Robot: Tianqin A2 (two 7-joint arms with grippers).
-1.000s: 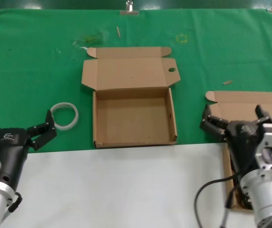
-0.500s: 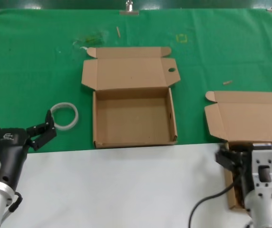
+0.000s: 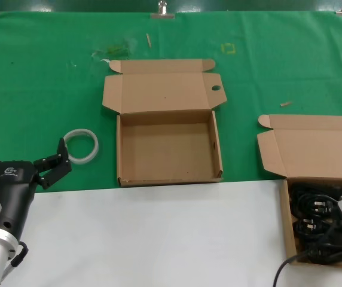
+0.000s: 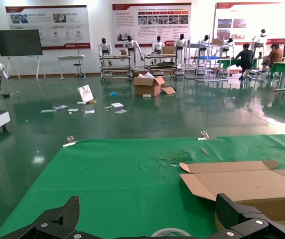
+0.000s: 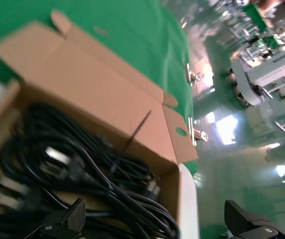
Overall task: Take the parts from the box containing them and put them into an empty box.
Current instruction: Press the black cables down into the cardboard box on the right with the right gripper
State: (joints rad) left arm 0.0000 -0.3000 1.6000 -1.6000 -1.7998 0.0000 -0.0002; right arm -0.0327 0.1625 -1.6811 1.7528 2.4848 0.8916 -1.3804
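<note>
A: Where do the parts (image 3: 315, 224) lie?

B: In the box containing them (image 3: 289, 230), at the near right of the head view, on the white surface (image 3: 159, 233) just past the edge of the green cloth (image 3: 39, 78). They are glossy black cords with plugs, heaped together and filling the tray. The lid stands open on the far side of that box, leaning back over the cloth.

A: And the right gripper (image 5: 155, 219)?

B: Only a corner of its metal body shows at the near right edge of the head view. The right wrist view looks at a slant across the cords (image 5: 82, 164), with the two dark fingertips (image 5: 63, 221) spread wide above them, touching nothing.

A: The empty box (image 3: 168, 146)?

B: It sits in the middle of the cloth, well apart from the full one and to its left. Its lid is folded back on the far side, and the right flap has a small round hole.

A: The left gripper (image 3: 21, 158)?

B: It hangs at the near left, jaws apart and holding nothing. A white tape ring (image 3: 80, 146) lies on the cloth just beside its right fingertip, between the gripper and the empty box.
</note>
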